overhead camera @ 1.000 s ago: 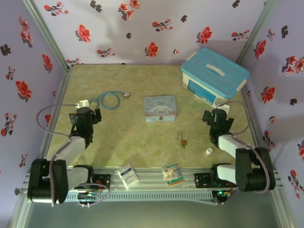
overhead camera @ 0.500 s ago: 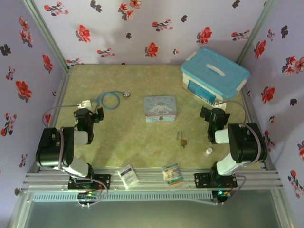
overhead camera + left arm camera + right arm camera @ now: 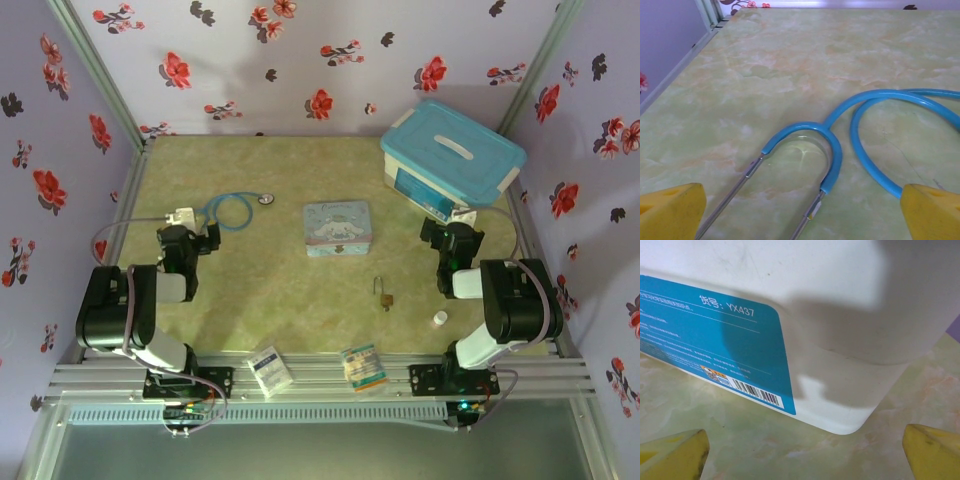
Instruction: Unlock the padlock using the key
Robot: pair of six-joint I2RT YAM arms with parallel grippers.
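The padlock (image 3: 385, 296) lies on the bench (image 3: 280, 290) just nearer than the tin (image 3: 337, 228), slightly to its right. Left of the tin, the left claw (image 3: 801, 212) stands spread wide, facing a blue stethoscope (image 3: 840, 150). Right of the tin, the right claw (image 3: 802, 455) is spread wide too, close before a white box (image 3: 850, 340) with a blue label.

Bare tabletop (image 3: 280, 290) rings the padlock (image 3: 385, 297); the tin (image 3: 337, 228) stands beyond it.
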